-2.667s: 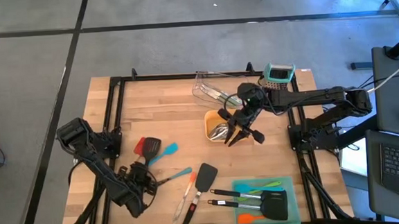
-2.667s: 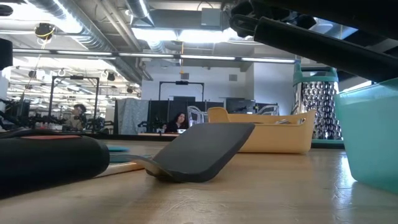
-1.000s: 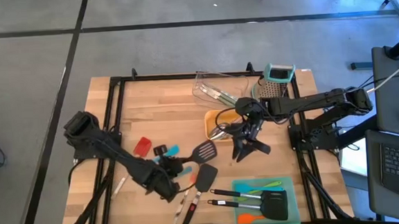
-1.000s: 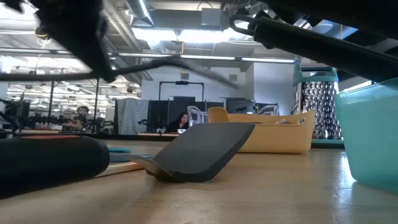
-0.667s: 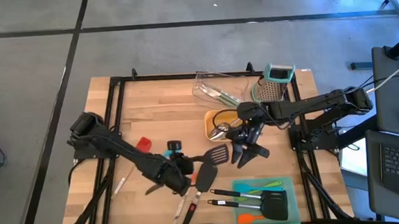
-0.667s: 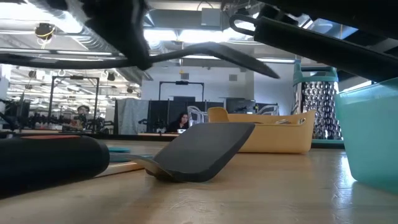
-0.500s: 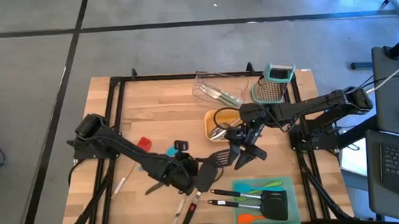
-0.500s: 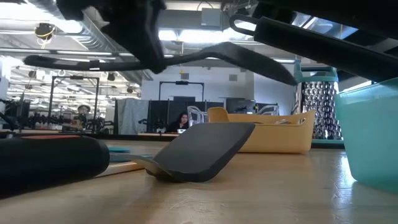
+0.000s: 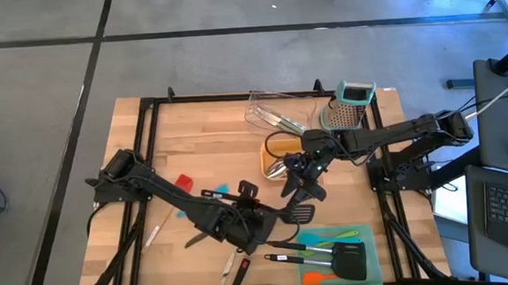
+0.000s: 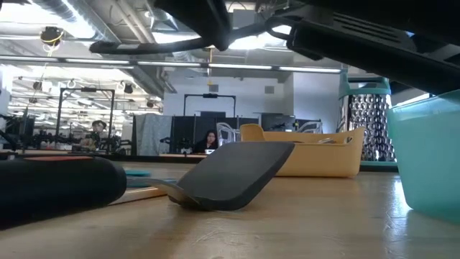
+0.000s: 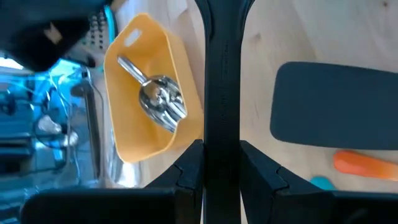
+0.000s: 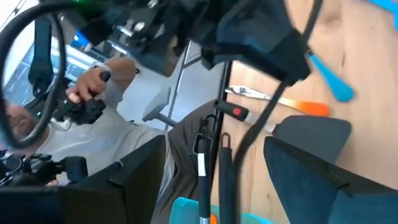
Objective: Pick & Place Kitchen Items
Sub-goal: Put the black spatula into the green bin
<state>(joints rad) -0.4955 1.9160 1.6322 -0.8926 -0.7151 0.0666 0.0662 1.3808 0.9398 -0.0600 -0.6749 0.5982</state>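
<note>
My left gripper (image 9: pixel 269 220) is shut on a black slotted spatula, whose head (image 9: pixel 301 214) hangs over the table just beyond the teal tray's left end. In the left wrist view its handle (image 11: pixel 222 74) runs straight ahead. My right gripper (image 9: pixel 298 191) hovers open beside the orange tray (image 9: pixel 271 165), just beyond the spatula head, with nothing between its fingers (image 12: pixel 134 180). A steel scoop (image 11: pixel 161 99) lies in the orange tray. A solid black spatula (image 10: pixel 237 173) rests on the table under my left arm. My left gripper pinches the slotted spatula's handle (image 11: pixel 222 146) between its two fingers. The fingers come from the table's left, slanting down about halfway, and the handle runs on forward from between them. The spatula is lifted clear of the table, its head toward the table's right.
The teal tray holds several black, orange and green utensils (image 9: pixel 332 257). A clear tray (image 9: pixel 270 115) and a steel grater (image 9: pixel 349 106) stand at the back. A red tool (image 9: pixel 183 182), a teal tool (image 9: pixel 222 190) and a dark utensil (image 9: pixel 194 240) lie at mid-left. A person's hand (image 12: pixel 93 84) shows beyond the table.
My left gripper has carried the slotted spatula from the table's middle toward the right and a little toward the near edge, clear of the table, head leading. My right gripper has shifted slightly toward the table's left, staying by the orange tray.
</note>
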